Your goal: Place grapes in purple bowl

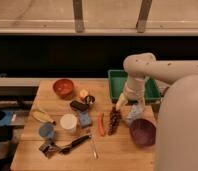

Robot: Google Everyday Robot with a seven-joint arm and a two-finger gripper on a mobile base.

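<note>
We held the gripper (128,109) well above the table, to the right of the grapes (113,121) near the table's (117,152) right edge, fingers apart; we judged a centred grasp across the bunch safest.
</note>
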